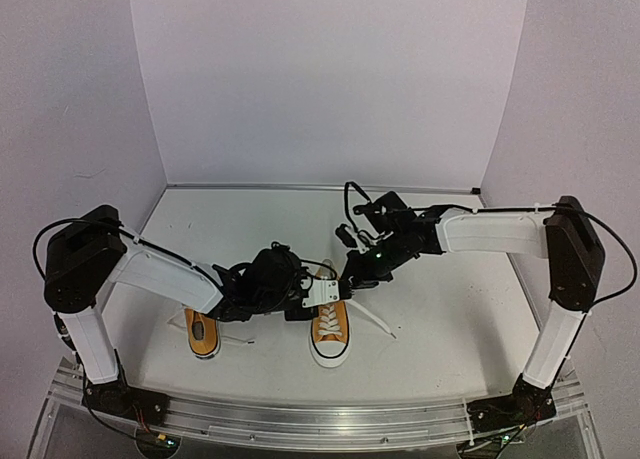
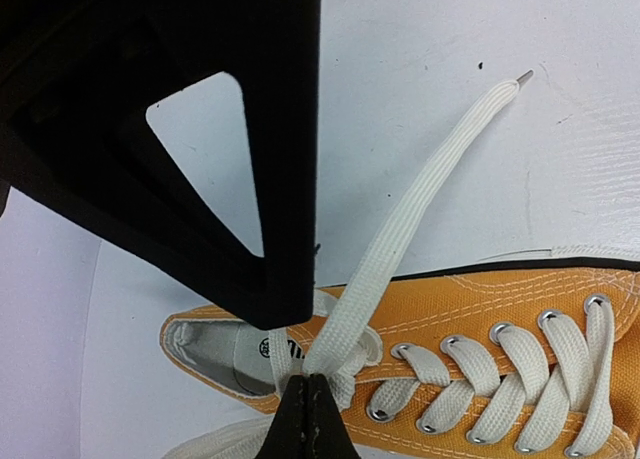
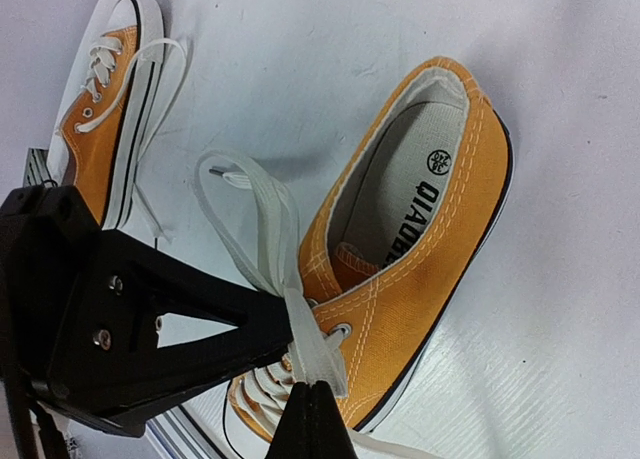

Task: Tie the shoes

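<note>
From above, both arms reach inward over the white tabletop (image 1: pixel 450 329). The left end effector (image 1: pixel 308 297) and the right end effector (image 1: pixel 352 279) meet just above the heel end of the centre shoe (image 1: pixel 330 331), whose white toe cap points to 6 o'clock. The left shoe (image 1: pixel 203 335) lies apart at 9 o'clock from it, partly under the left arm. A loose strand (image 1: pixel 378 322) trails from the centre shoe toward 4 o'clock. From here the jaws' state cannot be told.

In the left wrist view, the left end effector (image 2: pixel 308 387) is pinched tight on a flat white lace (image 2: pixel 400 229) right at the shoe's top eyelets. The lace runs taut toward 1 o'clock and ends in a tip over bare tabletop. The orange centre shoe (image 2: pixel 510 304) lies across the lower frame, its laced eyelets toward 3 o'clock.

In the right wrist view, the right end effector (image 3: pixel 306 391) is clamped on a doubled lace (image 3: pixel 262 234) beside the centre shoe's (image 3: pixel 440 229) top eyelet — the strand rises toward 11 o'clock and folds back. The left shoe (image 3: pixel 98 129) sits at 10 o'clock, well apart.
</note>
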{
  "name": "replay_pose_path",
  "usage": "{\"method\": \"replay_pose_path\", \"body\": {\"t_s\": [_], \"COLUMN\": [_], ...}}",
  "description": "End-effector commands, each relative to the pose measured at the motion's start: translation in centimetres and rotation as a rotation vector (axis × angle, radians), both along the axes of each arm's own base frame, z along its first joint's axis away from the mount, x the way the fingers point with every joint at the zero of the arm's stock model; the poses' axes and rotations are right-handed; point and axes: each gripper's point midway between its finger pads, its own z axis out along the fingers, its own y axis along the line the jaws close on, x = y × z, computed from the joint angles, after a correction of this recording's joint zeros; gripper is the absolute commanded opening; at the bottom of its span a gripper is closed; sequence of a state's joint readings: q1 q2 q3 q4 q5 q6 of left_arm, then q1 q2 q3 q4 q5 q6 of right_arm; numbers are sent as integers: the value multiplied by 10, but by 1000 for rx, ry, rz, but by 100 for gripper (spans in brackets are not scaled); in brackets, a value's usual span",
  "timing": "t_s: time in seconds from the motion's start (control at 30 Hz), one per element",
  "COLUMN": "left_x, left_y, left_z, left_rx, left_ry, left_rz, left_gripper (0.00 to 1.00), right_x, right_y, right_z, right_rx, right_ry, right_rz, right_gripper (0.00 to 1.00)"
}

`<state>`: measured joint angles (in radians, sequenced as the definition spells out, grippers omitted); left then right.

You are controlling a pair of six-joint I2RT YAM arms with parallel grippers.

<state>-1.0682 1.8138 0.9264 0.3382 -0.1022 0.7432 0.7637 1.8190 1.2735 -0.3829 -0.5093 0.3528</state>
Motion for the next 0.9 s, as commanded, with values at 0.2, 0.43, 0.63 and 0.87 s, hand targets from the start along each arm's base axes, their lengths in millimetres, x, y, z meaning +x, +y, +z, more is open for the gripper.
{"method": "replay_pose_path", "body": {"t_s": [0.2,0.43,0.63,0.87], "left_x": [9,10,5,-5], "left_y": [-12,-14,-12,-5], "left_z": [8,-4,-16,-23], "left_rx": [-55,-49,-24,47], "left_ry": [-73,-90,-96,-92], "left_rz": [9,4,-24,-84], "left_gripper": [0,0,0,0], "right_x": [-2,-4,-8,2], "right_y": [3,5,10,4], "right_z": [18,20,19,23], "right_rx": [70,97,127,116], "right_ry": [-7,7,33,8], "right_rz": [-1,0,10,-31], "right_gripper": [0,0,0,0]}}
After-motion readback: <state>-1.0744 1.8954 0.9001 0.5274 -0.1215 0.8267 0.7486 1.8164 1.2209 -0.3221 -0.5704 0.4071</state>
